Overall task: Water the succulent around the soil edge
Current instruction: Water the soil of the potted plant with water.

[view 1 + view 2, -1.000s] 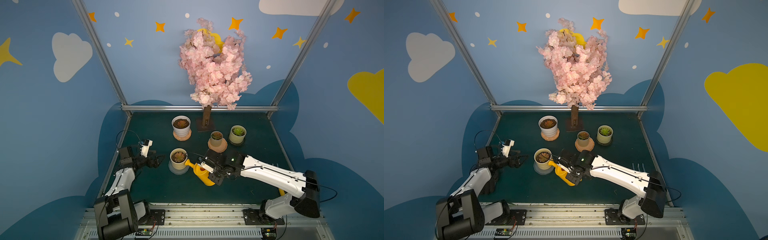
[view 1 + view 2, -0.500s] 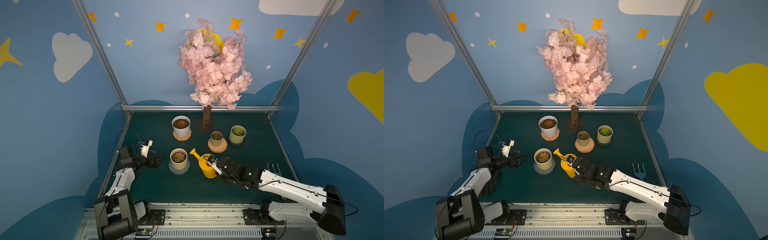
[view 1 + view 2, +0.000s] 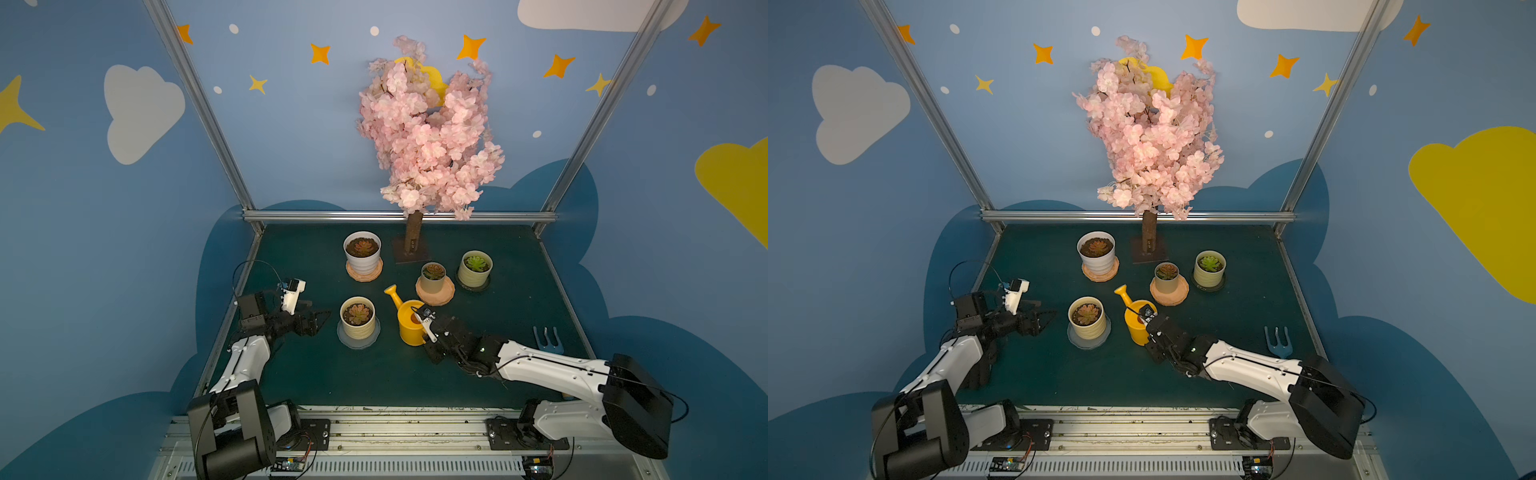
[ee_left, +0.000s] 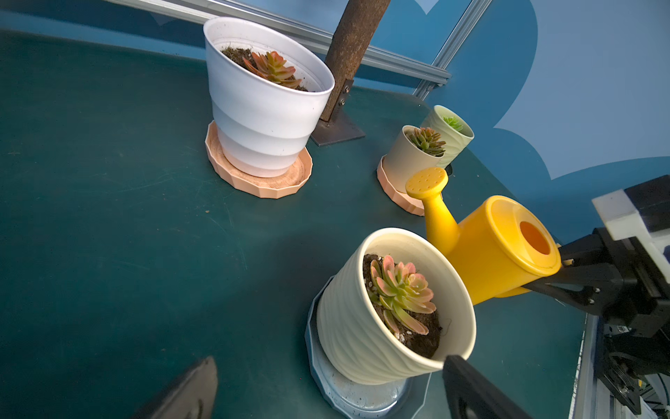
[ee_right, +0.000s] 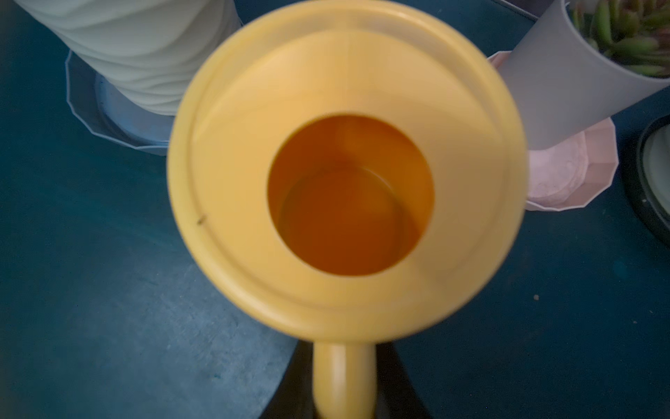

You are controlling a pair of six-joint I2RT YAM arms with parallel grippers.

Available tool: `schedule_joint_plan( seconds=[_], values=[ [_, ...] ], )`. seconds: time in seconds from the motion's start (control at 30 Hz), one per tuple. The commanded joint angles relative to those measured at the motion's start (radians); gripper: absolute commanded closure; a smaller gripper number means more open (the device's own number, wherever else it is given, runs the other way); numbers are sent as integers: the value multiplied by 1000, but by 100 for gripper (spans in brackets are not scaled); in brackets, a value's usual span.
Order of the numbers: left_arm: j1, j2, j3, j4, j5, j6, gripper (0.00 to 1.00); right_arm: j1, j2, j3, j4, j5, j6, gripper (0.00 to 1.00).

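The succulent [image 3: 357, 313] [image 3: 1087, 314] [image 4: 400, 290] is a pink-green rosette in a cream ribbed pot on a grey-blue saucer, at the front left of the mat. Just right of it the yellow watering can [image 3: 409, 322] [image 3: 1138, 320] [image 4: 496, 250] [image 5: 344, 163] is upright, spout pointing back and left, clear of the pot. My right gripper [image 3: 428, 328] [image 3: 1152, 328] [image 5: 343, 391] is shut on the can's handle. My left gripper [image 3: 320, 322] [image 3: 1046, 320] [image 4: 330, 391] is open beside the pot's left side, holding nothing.
A white pot [image 3: 362, 251] on a pink saucer stands behind. A small grey pot [image 3: 433, 276] and a pale green pot [image 3: 475, 268] stand back right. The tree trunk [image 3: 412, 237] rises at the back centre. A blue hand rake [image 3: 547, 338] lies front right.
The can was tipped with its spout at the succulent's pot; the right arm has swung it upright, drawn it back to the right and lowered. The left arm has not moved.
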Motion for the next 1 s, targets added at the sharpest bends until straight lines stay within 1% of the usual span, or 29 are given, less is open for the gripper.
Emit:
schedule_joint_plan(
  seconds=[0.0,0.03,0.2,0.23,0.33,0.37,0.43,0.53,0.6,0.77,0.9,0.97],
  values=[
    [-3,-11,-10,7,3,1,0,-9,2,-33,102,25,54,76],
    [-3,-12,-10,7,3,0,0,-10,0,-47,108,32,64,71],
    [-3,-12,-10,7,2,1,0,-12,-3,-94,147,44,97,61],
    [-3,-10,-10,7,2,0,0,-12,0,-99,153,44,103,60],
    [-3,-11,-10,7,2,0,0,-12,16,-111,168,36,114,61],
    [-3,-10,-10,8,2,0,0,-11,23,-113,171,35,117,62],
    [-3,-9,-10,8,0,-1,0,-11,35,-110,175,30,119,69],
    [-3,-10,-9,8,0,-1,0,-12,49,-97,174,25,111,89],
    [-3,-10,-9,10,-1,-3,0,-12,58,-78,157,26,104,100],
    [-3,-7,-9,10,-2,-2,0,-13,56,21,27,46,86,100],
    [-3,-7,-9,10,-1,-3,0,-32,65,157,-125,32,33,100],
    [-3,-11,-9,10,0,-2,0,-54,95,234,-203,12,2,100]
  ],
)
